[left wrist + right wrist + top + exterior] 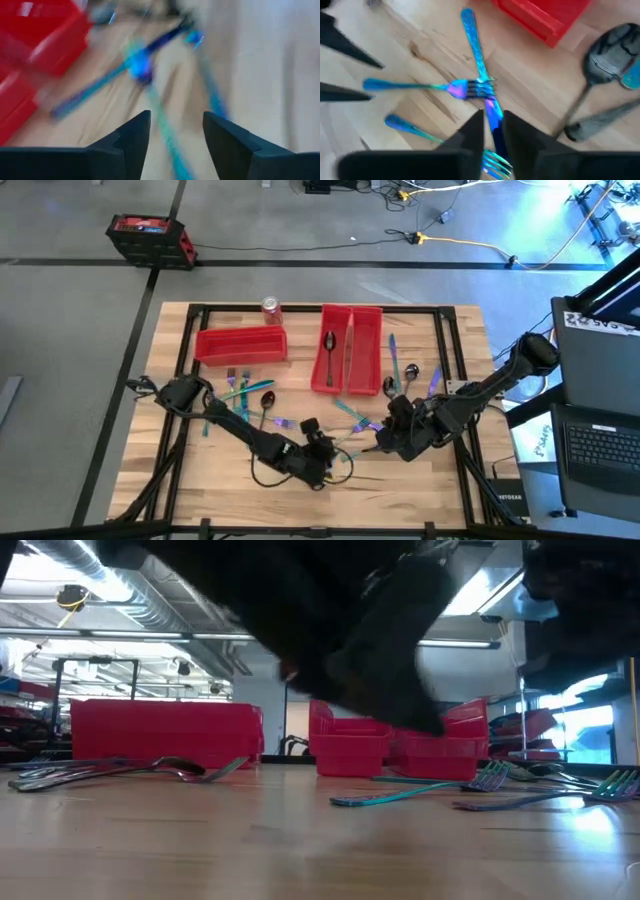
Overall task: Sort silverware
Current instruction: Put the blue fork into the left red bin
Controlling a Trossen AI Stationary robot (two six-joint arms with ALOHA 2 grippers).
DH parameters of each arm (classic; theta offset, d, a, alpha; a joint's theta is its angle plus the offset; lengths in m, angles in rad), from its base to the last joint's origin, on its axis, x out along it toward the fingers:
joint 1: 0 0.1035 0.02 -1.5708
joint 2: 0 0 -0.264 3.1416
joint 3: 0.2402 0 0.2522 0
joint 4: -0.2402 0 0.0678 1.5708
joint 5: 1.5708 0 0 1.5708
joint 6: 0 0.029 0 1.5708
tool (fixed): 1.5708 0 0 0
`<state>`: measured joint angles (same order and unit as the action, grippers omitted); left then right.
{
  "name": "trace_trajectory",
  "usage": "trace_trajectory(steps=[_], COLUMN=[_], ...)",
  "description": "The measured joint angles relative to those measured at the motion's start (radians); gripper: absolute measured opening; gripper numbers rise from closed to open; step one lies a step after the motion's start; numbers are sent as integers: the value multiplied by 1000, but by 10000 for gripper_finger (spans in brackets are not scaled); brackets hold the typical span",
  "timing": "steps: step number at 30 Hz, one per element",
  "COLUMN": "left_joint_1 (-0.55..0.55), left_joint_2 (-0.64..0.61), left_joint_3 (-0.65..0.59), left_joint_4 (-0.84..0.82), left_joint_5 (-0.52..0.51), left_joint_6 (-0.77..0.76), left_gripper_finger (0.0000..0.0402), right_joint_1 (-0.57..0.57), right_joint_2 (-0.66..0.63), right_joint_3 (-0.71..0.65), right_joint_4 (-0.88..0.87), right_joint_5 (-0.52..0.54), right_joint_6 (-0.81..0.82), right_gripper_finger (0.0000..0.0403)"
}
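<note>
Iridescent blue-teal silverware lies scattered on the wooden table [180, 480] in front of the red bins. My right gripper [381, 444] [492, 117] is above the table's middle right, nearly shut over a blue fork [479, 55]. A second fork [420, 86] crosses that fork with its tines. My left gripper [335, 465] [175, 120] hovers open at the near middle. Its fingers stand on either side of a teal handle [167, 135] without touching it. A dark spoon [329, 352] lies in one upright bin [352, 350]. My right gripper is over the blue fork at its neck [493, 111], just behind the tines [496, 164], not holding it. The fingers slant down from above and hover above the fork. The fork lies flat on the table, its handle end [466, 15] pointing toward the bins.
A long red bin [240, 344] lies crosswise at the far left, with a red soda can [271, 308] behind it. Two dark spoons [600, 65] lie close to my right gripper. More forks and spoons [250, 395] lie at the left. The two grippers are close together.
</note>
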<state>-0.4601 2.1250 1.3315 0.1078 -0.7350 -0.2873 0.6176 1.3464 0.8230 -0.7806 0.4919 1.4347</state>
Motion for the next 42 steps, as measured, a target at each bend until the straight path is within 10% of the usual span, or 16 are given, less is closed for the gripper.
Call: trace_trajectory(steps=[15, 42], left_joint_1=[105, 94], left_joint_2=[8, 32], left_joint_3=[2, 1], left_joint_4=[171, 169], left_joint_5=[269, 302], left_joint_6=[111, 4], left_gripper_finger=[170, 170], right_joint_1=[62, -37], right_joint_2=[8, 6], right_joint_3=[-103, -209], right_joint_4=[125, 242], right_joint_5=[-192, -276], right_joint_6=[-55, -289], right_gripper_finger=[1, 0])
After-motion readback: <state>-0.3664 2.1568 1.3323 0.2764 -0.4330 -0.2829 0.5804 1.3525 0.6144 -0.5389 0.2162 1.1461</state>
